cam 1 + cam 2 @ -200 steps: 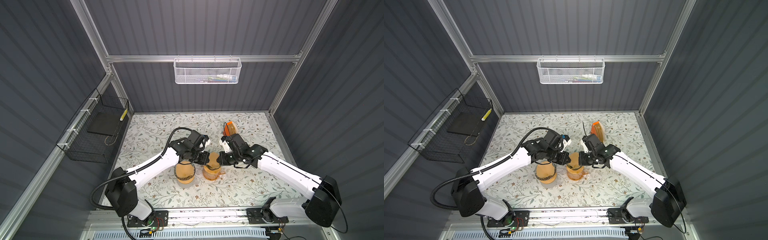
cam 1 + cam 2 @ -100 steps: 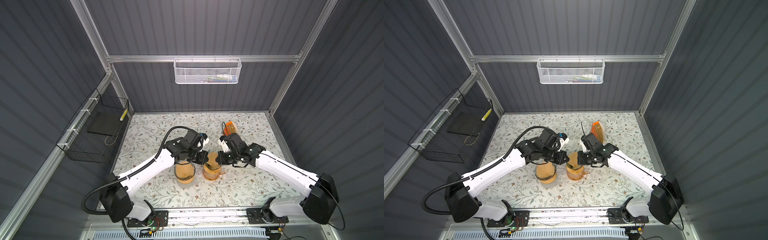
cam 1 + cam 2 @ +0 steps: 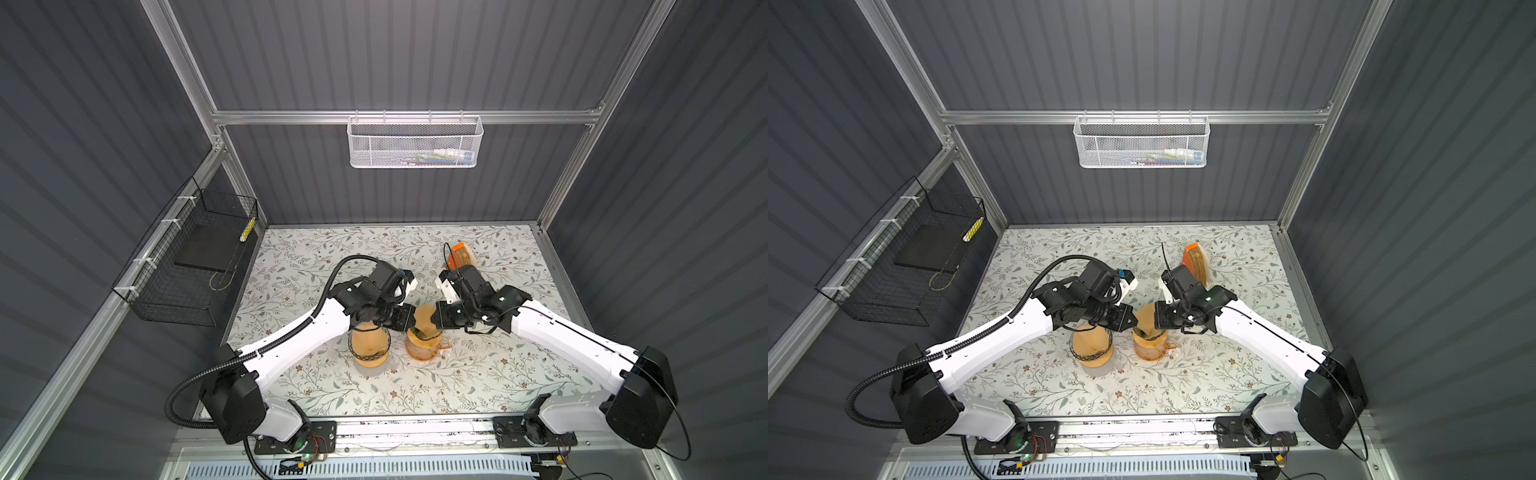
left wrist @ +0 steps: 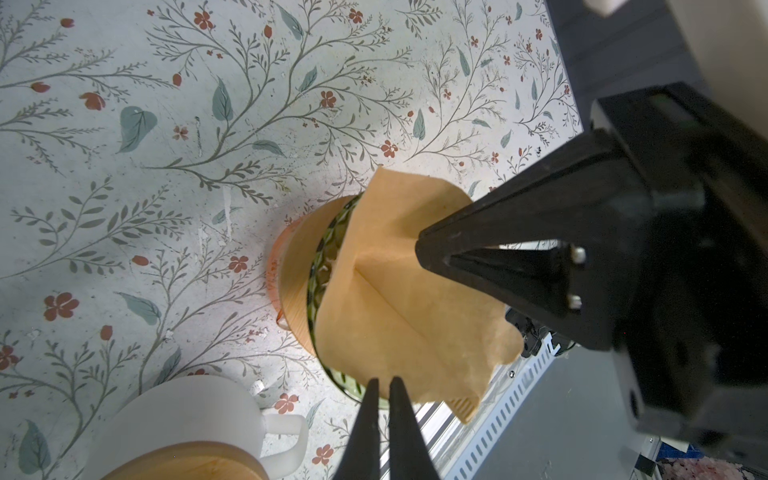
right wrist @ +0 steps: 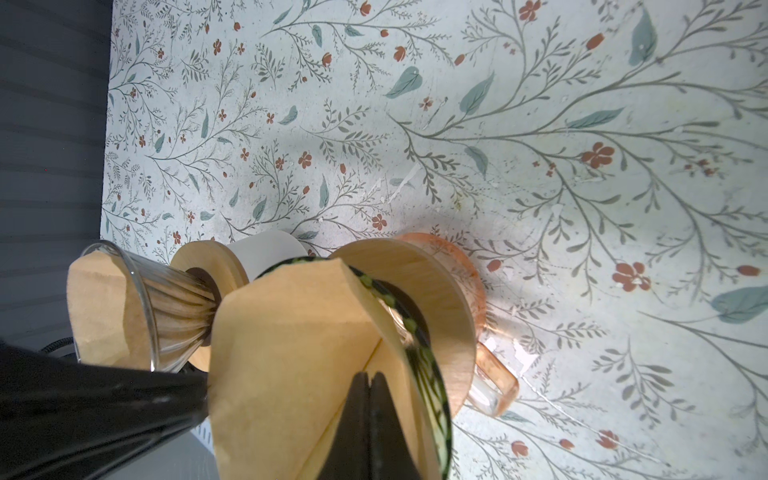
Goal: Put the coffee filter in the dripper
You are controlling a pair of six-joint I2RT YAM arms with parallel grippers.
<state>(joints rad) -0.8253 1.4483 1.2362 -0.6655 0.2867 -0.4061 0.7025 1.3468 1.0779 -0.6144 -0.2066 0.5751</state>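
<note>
**Student:** Coffee filter (image 4: 399, 291): where does it sit in this figure?

**Tutor:** Tan paper cone, standing in the mouth of the green-rimmed dripper (image 4: 322, 245). The dripper rests by its wooden collar (image 5: 436, 291) on the pink glass mug (image 5: 494, 374). Much of the paper rises above the rim, creased along a centre fold. How deep its point reaches is hidden.

**Student:** And the two pincers?

**Tutor:** Left gripper (image 4: 383, 388): fingers drawn almost together and, as far as can be seen, nipping the edge of the paper on its own side. Right gripper (image 5: 369, 380): fingers closed tight on the paper at the fold, on the opposite side. In both top views they meet above the mug with the filter between them.

**Student:** Which step is in hand?

**Tutor:** Judged as seating. The filter has entered the dripper but is not yet spread against the cone wall.

**Student:** What does the next move call for?

**Tutor:** Probably a short push downward, easing the walls apart so that the paper opens to the glass, then release of both pinches. The paper is thin, so a hard pull could tear it or drag it out. The dripper merely rests on the mug and could tip. A clear dripper (image 5: 137, 307), already lined, stands just beside on a white mug (image 4: 183, 411) and should not be knocked.
</note>
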